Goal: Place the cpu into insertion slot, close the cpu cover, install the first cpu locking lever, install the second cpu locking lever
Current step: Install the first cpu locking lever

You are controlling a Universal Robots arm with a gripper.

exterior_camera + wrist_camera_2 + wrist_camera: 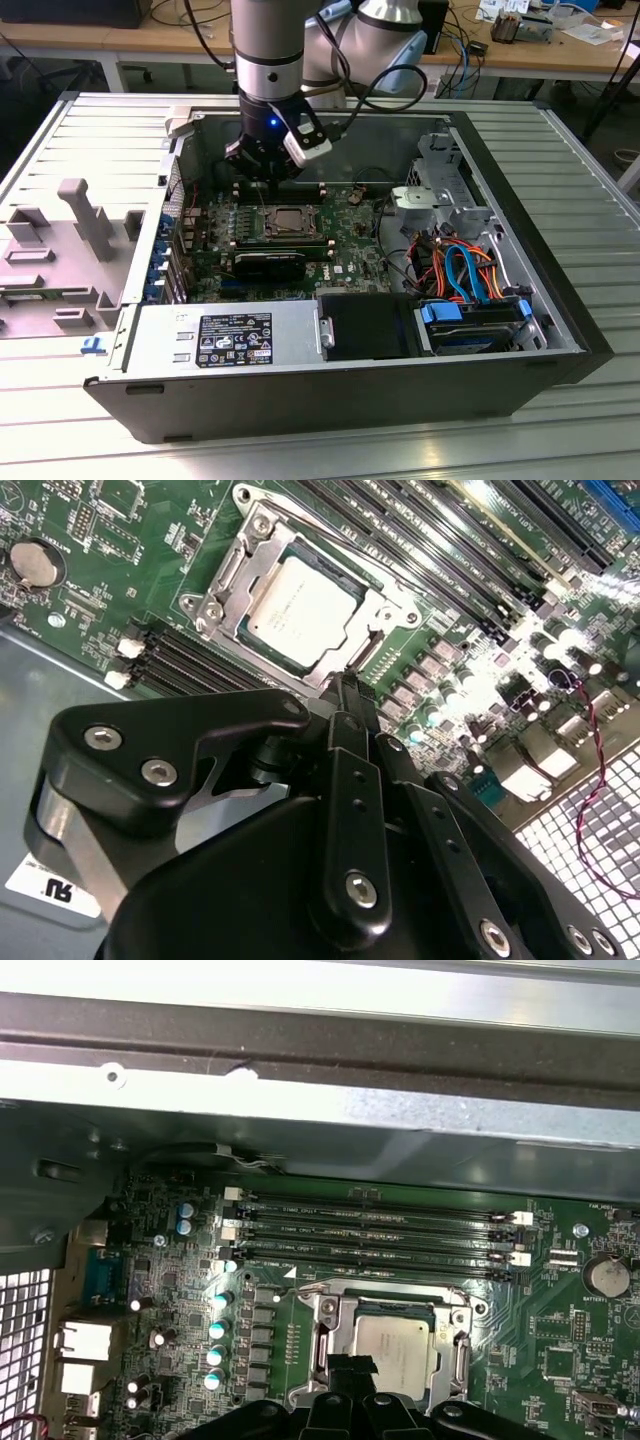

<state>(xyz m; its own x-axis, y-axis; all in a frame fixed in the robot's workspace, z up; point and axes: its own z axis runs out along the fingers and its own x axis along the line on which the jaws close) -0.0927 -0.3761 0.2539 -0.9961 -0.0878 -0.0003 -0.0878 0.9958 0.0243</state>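
- Open computer case (pixel 520 300) lies on its side on the slatted metal worktop (pixel 590 170); the arm reaches down into it over the green motherboard (pixel 345 225).
- The cpu (pixel 300 610) already sits in the insertion slot (pixel 365 652), dull silver top showing, in both wrist views (pixel 395 1345).
- The cpu cover (pixel 240 570) appears to lie down over the chip, its silver frame bordering the lid on all sides (whether it is fully latched I cannot tell).
- A thin wire lever (pixel 330 545) runs along one edge of the socket, next to the long black memory slots (pixel 460 550); whether it is hooked is not visible.
- The hand (pixel 345 685) hangs low, just beside the socket's far-left corner; the two fingertips look drawn together to a narrow point with nothing between them. Contact with the frame cannot be confirmed.
- Handling judgement: the cpu is light, rigid and fragile underneath, best left untouched now. The cover is thin, stiff sheet metal. The levers are springy wire, slick and narrow; best taken at the bent free end and pushed, not pinched.
- Risk: a slipped fingertip could scrape the small capacitors (pixel 218 1330) close beside the socket.
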